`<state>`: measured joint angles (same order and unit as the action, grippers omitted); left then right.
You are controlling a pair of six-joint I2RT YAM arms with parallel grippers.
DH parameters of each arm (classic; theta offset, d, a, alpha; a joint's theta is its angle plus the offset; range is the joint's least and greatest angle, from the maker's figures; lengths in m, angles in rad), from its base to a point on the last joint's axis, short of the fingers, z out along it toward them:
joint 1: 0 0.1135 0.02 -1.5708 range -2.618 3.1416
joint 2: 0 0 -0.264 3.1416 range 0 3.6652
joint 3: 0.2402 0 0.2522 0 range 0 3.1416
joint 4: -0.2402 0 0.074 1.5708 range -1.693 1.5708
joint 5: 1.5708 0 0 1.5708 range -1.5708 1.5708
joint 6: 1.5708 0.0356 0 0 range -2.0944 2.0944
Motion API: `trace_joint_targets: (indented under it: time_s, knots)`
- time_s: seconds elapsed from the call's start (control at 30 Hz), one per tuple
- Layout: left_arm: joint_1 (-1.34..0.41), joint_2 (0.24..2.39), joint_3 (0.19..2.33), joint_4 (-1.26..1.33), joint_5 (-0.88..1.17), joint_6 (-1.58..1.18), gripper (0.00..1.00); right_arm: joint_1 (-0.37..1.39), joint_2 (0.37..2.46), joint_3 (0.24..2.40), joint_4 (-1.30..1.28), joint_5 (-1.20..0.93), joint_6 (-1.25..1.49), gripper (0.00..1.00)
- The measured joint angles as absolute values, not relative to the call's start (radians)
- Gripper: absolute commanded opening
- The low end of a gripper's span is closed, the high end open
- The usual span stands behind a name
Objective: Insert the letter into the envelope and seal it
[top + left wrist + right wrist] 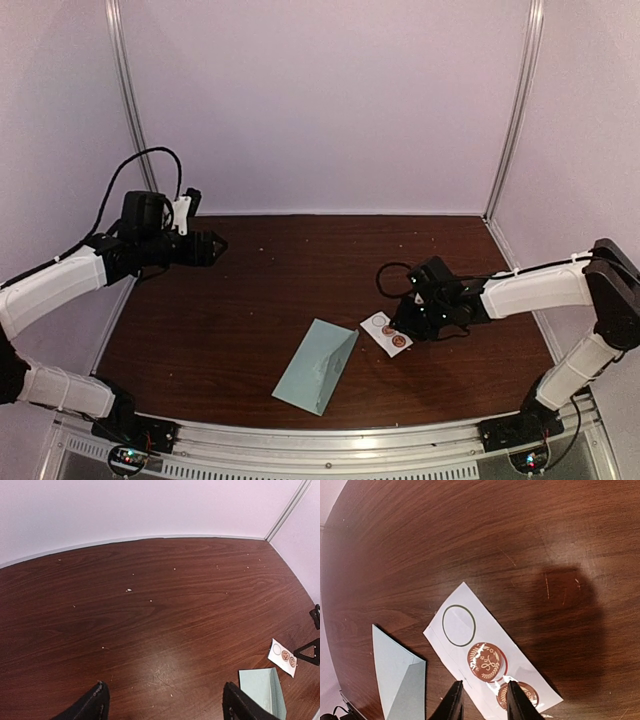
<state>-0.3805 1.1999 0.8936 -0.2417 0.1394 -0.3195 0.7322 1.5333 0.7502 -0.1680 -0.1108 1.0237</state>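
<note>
The pale teal envelope (pixel 318 366) lies flat on the brown table near the front centre, tilted; it also shows in the right wrist view (pixel 400 677) and the left wrist view (pixel 262 690). No separate letter shows. Just right of it lies a white sticker strip (pixel 385 333) (pixel 470 645) with one empty ring (pixel 458 625) and two brown round seals; the middle seal (pixel 486 662) looks partly lifted. My right gripper (pixel 408 325) (pixel 484 700) is low over the strip, open by a narrow gap, holding nothing. My left gripper (pixel 215 243) (pixel 165 702) is wide open and empty, raised at the far left.
Pale walls with metal corner posts (pixel 515 110) close in the table (pixel 300 270) at the back and sides. Small crumbs dot the wood (pixel 129 590). A metal rail (pixel 330 440) runs along the near edge by the arm bases.
</note>
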Motion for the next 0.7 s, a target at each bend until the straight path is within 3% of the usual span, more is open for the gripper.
trace_joint_targets:
  time_s: [0.7]
  knots:
    - [-0.381,1.2,0.89,-0.242,0.155,-0.319,0.8,0.727,1.622,0.755,-0.101,-0.111,1.038,0.18]
